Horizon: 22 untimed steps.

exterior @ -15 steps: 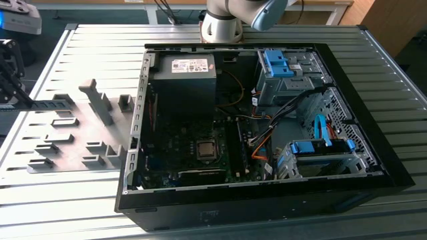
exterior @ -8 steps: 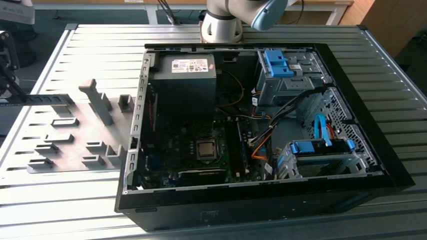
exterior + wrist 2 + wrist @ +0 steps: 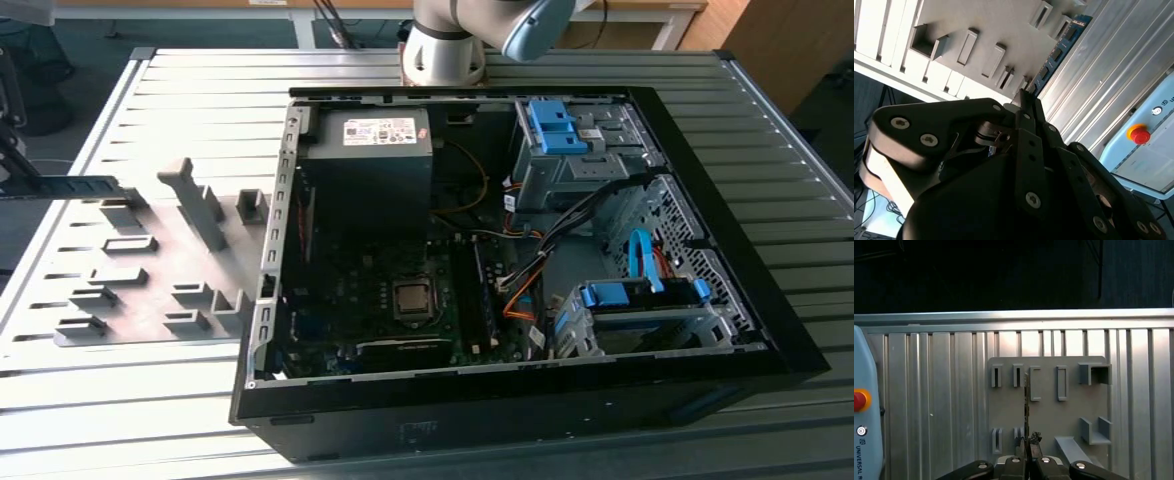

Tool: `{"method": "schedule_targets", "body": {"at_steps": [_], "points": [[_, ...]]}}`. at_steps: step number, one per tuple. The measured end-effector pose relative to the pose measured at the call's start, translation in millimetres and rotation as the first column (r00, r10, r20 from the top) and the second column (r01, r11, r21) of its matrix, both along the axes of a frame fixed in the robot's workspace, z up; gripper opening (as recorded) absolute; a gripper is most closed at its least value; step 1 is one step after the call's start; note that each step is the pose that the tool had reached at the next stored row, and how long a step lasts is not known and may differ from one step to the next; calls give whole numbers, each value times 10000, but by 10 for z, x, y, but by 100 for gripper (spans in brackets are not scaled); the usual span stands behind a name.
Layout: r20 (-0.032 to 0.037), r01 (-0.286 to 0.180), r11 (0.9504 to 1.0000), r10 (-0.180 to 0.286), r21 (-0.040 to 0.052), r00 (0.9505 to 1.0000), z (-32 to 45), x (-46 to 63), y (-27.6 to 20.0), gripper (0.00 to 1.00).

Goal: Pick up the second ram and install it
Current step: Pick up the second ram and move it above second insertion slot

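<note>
Ribbed metal table [image 3: 120, 420] (bright glare on slats); dark floor [image 3: 100, 30] beyond; wooden cabinet [image 3: 801, 45] near corner.

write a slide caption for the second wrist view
Gripper shut on one end of the second ram, the blue-green stick seen against the grey bracket plate.

One end of the second ram [image 3: 1060, 49] hidden behind the gripper [image 3: 1026, 98]; arm [image 3: 461, 35] cut by picture edge.

The tool [image 3: 1025, 100] is matte black with silver screws [image 3: 1033, 200].
</note>
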<state>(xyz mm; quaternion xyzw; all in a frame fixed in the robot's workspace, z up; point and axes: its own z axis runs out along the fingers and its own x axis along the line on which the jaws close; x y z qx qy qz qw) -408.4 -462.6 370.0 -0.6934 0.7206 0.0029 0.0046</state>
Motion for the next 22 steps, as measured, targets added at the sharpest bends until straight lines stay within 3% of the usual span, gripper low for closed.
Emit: {"method": "schedule_targets", "body": {"at_steps": [15, 22], "points": [[3, 0, 10000, 0, 0, 10000, 302, 0, 10, 14], [2, 0, 10000, 0, -1, 10000, 311, 3, 10, 14]]}}
